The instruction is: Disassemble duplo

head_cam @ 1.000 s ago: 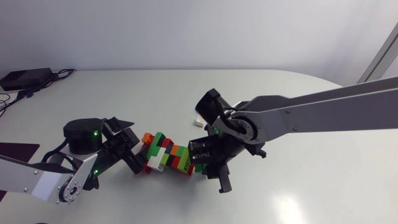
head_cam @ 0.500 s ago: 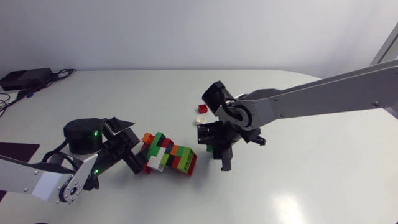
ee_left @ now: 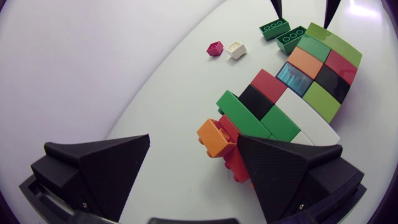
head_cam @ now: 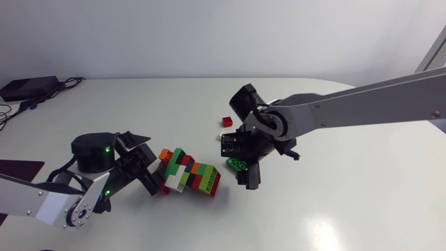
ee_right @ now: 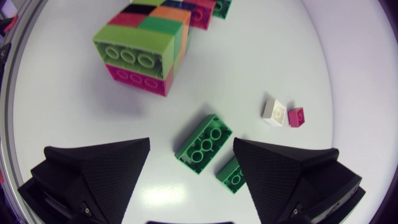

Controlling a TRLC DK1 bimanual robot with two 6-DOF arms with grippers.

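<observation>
Resting on table (head_cam: pixel 334 209): brick stack (head_cam: pixel 189 174), orange end between left gripper (ee_left: pixel 194 140) fingers, spread apart | right gripper (ee_right: pixel 192 143) released, above two loose green bricks (ee_right: pixel 203 144) | red brick (ee_right: pixel 296 116), white brick (ee_right: pixel 274 110) nearby

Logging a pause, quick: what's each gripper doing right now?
Left gripper: open, beside the duplo block.
Right gripper: open, holding nothing.

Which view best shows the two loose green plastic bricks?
Right wrist view: the two loose green plastic bricks lie large at the open right pincer. Left wrist view shows them small beyond the multicoloured brick stack; head view, mostly covered by that pincer.
</observation>
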